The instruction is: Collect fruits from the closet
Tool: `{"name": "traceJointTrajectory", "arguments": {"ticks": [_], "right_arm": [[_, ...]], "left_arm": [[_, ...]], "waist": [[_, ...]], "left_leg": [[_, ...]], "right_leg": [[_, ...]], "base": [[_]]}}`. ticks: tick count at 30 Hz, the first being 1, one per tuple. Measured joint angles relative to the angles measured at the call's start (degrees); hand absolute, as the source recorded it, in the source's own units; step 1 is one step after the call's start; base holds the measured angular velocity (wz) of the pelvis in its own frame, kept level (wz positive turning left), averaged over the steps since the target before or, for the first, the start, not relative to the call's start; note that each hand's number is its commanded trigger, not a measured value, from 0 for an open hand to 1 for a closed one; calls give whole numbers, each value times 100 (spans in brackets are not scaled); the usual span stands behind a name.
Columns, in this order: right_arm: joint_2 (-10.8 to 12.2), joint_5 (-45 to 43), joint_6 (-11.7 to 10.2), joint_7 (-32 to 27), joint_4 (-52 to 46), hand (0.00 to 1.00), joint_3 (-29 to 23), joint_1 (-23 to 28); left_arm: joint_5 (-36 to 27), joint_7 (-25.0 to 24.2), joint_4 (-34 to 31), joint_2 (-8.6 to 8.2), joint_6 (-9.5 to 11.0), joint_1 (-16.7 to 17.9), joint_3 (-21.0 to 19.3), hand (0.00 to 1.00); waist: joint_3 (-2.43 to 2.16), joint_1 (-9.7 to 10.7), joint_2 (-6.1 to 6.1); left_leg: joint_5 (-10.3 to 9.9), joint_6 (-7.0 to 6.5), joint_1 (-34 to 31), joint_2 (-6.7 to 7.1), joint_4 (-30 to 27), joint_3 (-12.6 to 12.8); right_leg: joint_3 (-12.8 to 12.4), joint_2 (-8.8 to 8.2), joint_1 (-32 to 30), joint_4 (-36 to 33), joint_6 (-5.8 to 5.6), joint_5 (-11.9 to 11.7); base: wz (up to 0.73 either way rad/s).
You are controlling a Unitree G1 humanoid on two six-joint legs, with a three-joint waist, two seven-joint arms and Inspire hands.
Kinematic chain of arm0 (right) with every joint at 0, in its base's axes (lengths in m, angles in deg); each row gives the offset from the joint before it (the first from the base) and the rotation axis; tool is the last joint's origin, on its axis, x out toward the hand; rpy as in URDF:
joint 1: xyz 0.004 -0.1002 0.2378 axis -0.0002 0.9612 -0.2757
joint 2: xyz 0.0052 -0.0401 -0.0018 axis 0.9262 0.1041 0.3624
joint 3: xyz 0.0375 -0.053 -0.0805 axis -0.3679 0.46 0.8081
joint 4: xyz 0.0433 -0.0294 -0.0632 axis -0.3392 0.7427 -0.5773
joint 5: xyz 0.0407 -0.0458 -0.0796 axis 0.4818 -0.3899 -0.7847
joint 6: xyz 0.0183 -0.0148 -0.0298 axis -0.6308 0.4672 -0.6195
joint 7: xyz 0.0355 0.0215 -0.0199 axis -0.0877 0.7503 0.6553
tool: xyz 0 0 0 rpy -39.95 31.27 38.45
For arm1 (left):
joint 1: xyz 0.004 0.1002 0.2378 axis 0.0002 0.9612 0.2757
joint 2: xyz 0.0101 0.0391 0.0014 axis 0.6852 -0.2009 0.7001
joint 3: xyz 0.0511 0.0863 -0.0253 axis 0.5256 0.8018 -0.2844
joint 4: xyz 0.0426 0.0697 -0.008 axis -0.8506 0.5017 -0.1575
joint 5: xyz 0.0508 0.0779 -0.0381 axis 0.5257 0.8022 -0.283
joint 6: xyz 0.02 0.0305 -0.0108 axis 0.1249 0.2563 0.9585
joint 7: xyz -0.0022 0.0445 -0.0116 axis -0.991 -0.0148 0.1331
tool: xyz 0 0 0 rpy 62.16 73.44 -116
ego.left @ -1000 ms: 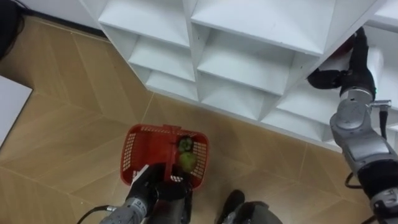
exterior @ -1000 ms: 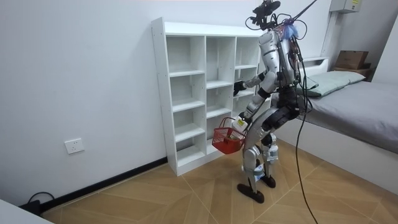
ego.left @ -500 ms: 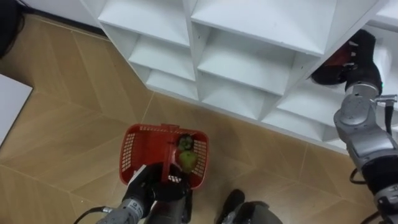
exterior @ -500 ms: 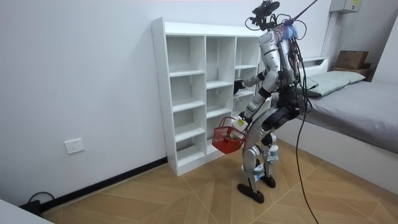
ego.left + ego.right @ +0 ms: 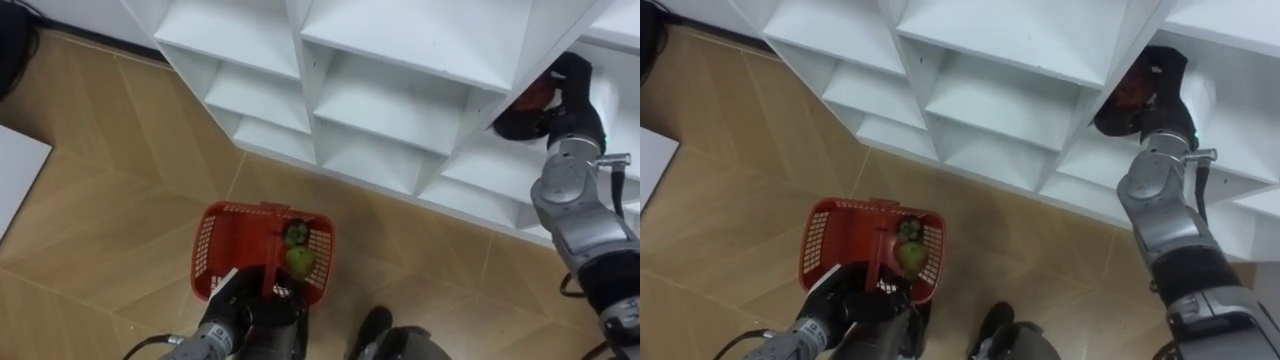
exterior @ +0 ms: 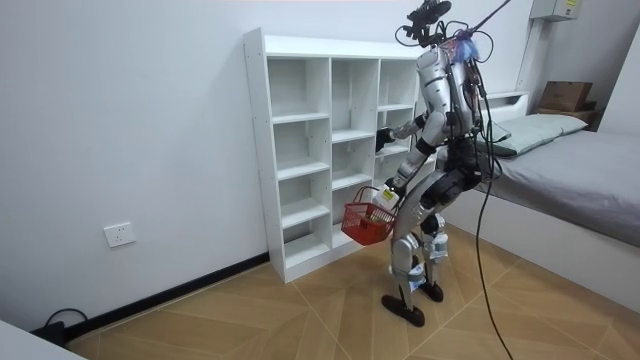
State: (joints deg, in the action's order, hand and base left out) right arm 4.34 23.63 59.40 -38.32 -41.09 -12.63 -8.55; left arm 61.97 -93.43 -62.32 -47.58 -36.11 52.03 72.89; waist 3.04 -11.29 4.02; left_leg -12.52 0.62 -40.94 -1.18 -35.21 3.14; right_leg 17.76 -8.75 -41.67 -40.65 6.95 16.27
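Two green fruits [image 5: 300, 261] already lie in the red basket [image 5: 207, 250], which hangs from your left hand [image 5: 248, 308]. That hand's fingers are curled round the basket's handle [image 5: 271, 262].

The fruit you are after now is the red fruit [image 5: 1130, 88]. It sits inside a compartment of the white closet [image 5: 400, 50], in the grasp of your right hand [image 5: 1160, 88]. The dark fingers look wrapped round it, and the red skin shows on the side away from the wrist.

Expect it to be light, firm and round, with a smooth skin that can slip or roll out of a loose hold. It should not crush under a moderate squeeze, but it would likely bruise if knocked on the shelf edge just below the hand or dropped onto the floor [image 5: 120, 180]. The safest hold is round its widest part, with fingers on one side and thumb opposite, so it cannot squirt out.

The basket is well below your right hand and off to its left, so the fruit has a long way to travel. Lower it in beside the two green ones and don't let it fall.

The basket itself is stiff plastic mesh on a rigid handle, and with so little in it, it should hang easily from the one hand.

You have nothing to read here: no label, brand or writing can be made out on the fruits, the basket or the closet.
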Motion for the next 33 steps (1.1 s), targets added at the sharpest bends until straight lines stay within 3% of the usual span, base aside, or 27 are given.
{"name": "traceJointTrajectory", "arguments": {"ticks": [15, 19, 28, 33], "right_arm": [[25, 385, 114, 603, 28, 100, 49, 101], [52, 609, 111, 807, 163, 100, 70, 101], [180, 950, -140, 1641, 334, 100, 52, 439], [268, 1031, -237, 2046, 22, 100, 17, 852]], "left_arm": [[-3, -80, 463, -7, 54, -18, -49, 100], [-7, -119, 765, 2, 58, -183, -1, 100], [-4, -180, 1308, -58, 69, -455, -29, 100], [-5, -178, 1296, -129, 133, -465, -428, 100]], "waist": [[4, 28, 6], [8, 47, 5], [17, 214, -33], [2, 398, -40]], "left_leg": [[21, 32, 736, -57, 422, 74], [21, 32, 930, -87, 520, 99], [21, 32, 1602, -126, 809, 167], [21, 32, 1974, -153, 977, 322]], "right_leg": [[-52, 164, 704, 530, -70, -52], [-53, 222, 911, 681, -93, -76], [-131, 338, 1581, 1097, -171, -133], [-237, 401, 1908, 1316, -211, -181]], "base": [[-4], [-3], [-7], [-13]]}}
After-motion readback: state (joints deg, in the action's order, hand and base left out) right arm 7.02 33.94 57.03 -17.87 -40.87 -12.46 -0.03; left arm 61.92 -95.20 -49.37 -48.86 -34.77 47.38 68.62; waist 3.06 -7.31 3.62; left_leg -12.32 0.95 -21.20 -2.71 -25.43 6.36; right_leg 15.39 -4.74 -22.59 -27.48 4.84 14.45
